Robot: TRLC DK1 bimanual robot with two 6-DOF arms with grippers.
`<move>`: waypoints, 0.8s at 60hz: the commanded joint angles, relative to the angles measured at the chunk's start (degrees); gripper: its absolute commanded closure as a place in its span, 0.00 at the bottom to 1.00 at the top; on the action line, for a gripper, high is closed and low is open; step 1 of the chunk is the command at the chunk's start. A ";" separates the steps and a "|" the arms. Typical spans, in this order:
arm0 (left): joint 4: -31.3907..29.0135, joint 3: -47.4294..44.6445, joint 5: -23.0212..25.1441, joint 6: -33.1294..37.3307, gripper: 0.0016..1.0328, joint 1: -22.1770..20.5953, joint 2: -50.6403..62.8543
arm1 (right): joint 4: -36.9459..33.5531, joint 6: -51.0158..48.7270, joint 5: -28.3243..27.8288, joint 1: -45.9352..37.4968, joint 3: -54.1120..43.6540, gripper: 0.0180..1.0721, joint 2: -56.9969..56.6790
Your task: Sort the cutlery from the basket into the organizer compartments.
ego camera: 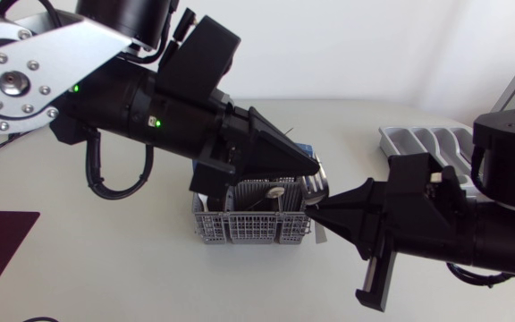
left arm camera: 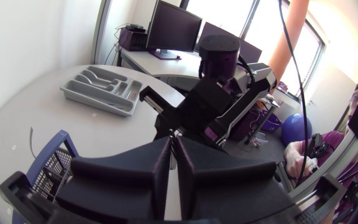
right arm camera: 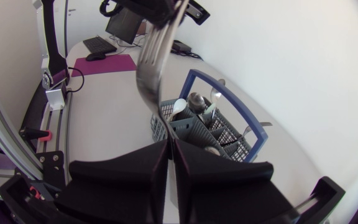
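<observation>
Fork point(right arm camera: 149, 74): pinched at its neck by the right gripper point(right arm camera: 169, 144), in the air just beside the basket point(right arm camera: 188, 129).
Fork direction: its long axis runs across the fingertips, with the broad tined end toward the left gripper point(left arm camera: 174, 142).
Right fingers: closed on the fork from both sides.
Left fingers: pressed together; I cannot tell if they touch the fork.
Right wrist view alone: the fork's tined head and neck, and spoons point(right arm camera: 179, 107) standing in the basket.
Head view: both gripper tips nearly meet over the basket's end; the fork is mostly hidden.
Left wrist view: a grey cutlery tray point(left arm camera: 98, 90), well apart.
</observation>
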 commanded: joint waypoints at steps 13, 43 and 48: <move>7.49 2.20 -0.59 -7.14 0.19 5.45 -1.10 | -5.52 3.64 2.53 -1.66 -0.25 0.94 -3.32; 5.03 1.24 -23.35 -0.73 0.11 5.89 -1.45 | -6.31 -9.99 -1.60 -42.09 1.60 0.94 2.93; 4.94 -0.08 -26.51 -0.02 0.11 5.01 -1.62 | -1.04 -10.60 -1.60 -48.51 2.83 0.94 9.87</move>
